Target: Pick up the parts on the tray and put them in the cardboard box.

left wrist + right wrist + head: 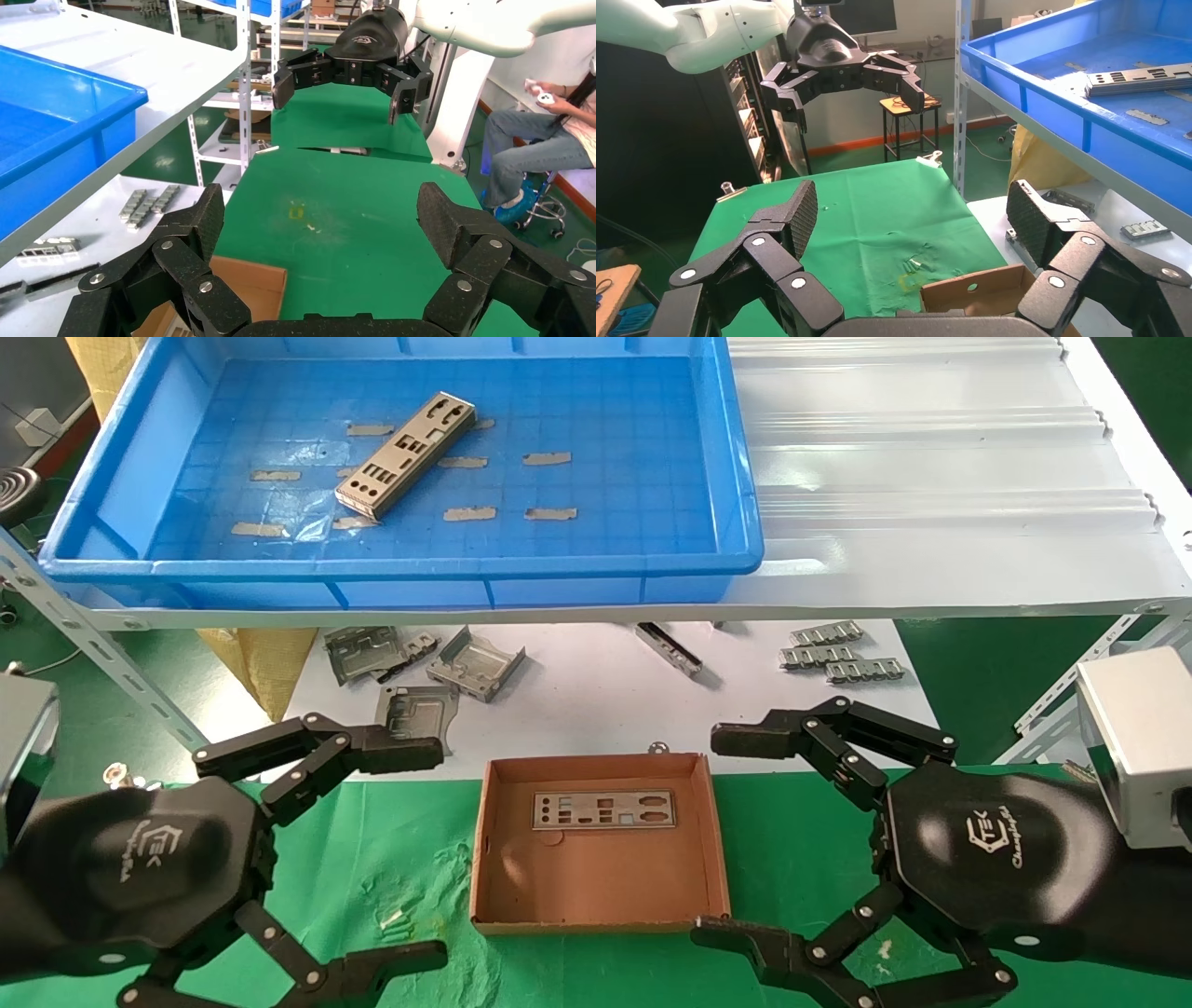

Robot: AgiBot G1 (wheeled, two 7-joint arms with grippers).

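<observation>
My left claw hangs low over the green tabletop, just left of the cardboard box, its fingers spread wide and holding nothing. My right claw mirrors it on the other side of the box, also spread wide and empty. Each wrist view shows the opposite claw facing it across the green cloth, both gaping.

The cardboard box sits between my two claws on the green cloth, its far edge against a white sheet. One part lies flat inside it, near the far wall, lengthwise along that wall.

Up on the white ribbed shelf stands the tray. A stack of more such parts rests on its gridded floor, lying at a slant, among scraps of beige tape. In the right wrist view that stack shows past the tray's rim.

On the white sheet beneath the shelf lie grey stamped brackets toward my left and small toothed strips toward my right, well apart from the box.
</observation>
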